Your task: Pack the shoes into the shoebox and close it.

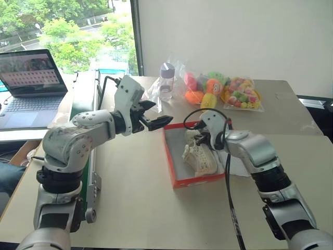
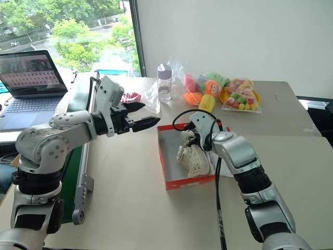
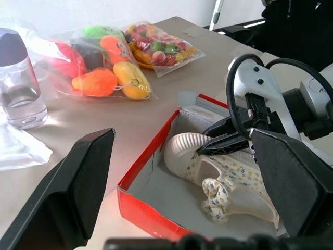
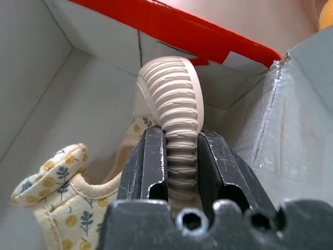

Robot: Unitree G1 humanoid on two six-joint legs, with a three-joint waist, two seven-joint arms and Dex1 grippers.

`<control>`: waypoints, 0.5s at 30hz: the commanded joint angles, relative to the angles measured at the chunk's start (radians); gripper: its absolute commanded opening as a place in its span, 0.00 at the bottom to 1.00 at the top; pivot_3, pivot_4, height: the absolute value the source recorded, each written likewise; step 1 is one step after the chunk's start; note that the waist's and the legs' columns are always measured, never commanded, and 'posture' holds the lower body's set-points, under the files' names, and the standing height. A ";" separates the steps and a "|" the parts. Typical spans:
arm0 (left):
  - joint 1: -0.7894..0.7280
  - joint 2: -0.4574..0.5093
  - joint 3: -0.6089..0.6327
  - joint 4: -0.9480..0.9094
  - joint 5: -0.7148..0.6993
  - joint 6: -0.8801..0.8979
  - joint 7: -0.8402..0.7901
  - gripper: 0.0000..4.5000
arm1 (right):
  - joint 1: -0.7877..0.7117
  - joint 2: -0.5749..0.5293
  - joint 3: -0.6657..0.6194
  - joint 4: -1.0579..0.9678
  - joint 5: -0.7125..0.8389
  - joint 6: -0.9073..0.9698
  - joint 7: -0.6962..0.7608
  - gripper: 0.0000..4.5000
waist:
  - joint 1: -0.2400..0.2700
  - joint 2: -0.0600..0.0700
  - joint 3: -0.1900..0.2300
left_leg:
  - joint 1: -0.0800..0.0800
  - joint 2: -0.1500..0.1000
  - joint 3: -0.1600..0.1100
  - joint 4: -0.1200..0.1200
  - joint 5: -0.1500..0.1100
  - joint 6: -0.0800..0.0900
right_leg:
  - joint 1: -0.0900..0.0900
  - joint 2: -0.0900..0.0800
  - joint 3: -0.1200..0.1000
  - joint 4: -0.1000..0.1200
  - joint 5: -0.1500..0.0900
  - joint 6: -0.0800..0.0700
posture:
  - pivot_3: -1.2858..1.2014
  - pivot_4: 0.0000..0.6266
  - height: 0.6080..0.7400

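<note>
Left gripper (image 1: 154,115) hovers spread wide, empty, beside the shoebox's (image 1: 177,167) far-left corner, mid-tabletop. Right gripper (image 4: 182,156) pinches a cream shoe's (image 3: 218,166) ribbed sole inside. Best lowered flat along the right wall before letting go.

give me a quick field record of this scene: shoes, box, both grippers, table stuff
shoes: cream shoe lying inside the box on its side; its ribbed sole pinched between the right gripper's fingers
shoebox: red box open on the table, white inside
right gripper: shut on the shoe sole, reaching into the box
left gripper: open, holds nothing, above the table beside the box
behind box: bottle, bagged plush toys
off table: laptop
</note>
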 commanded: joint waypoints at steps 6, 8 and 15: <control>-0.011 0.016 0.036 -0.059 -0.009 0.018 0.017 1.00 | -0.074 -0.058 0.040 -0.075 -0.089 -0.007 0.063 0.91 | 0.000 0.000 0.000 | 0.000 0.000 0.000 0.001 0.000 0.000 | 0.001 0.000 0.000 0.000 0.000 0.000 | 0.52 0.24 1.00; -0.006 0.019 0.041 -0.060 -0.006 0.021 0.023 1.00 | -0.101 -0.062 0.033 -0.096 -0.085 0.011 0.078 1.00 | 0.000 0.000 0.000 | 0.000 0.000 0.000 0.000 0.000 0.000 | 0.000 0.000 0.000 0.000 0.000 0.000 | 0.52 0.24 1.00; -0.006 0.019 0.083 -0.047 -0.003 0.035 0.070 1.00 | -0.231 -0.038 -0.094 -0.164 -0.004 0.122 0.117 1.00 | -0.001 0.000 0.000 | 0.000 0.000 0.000 0.000 0.000 0.000 | 0.000 0.000 0.000 0.000 0.000 0.000 | 0.52 0.24 1.00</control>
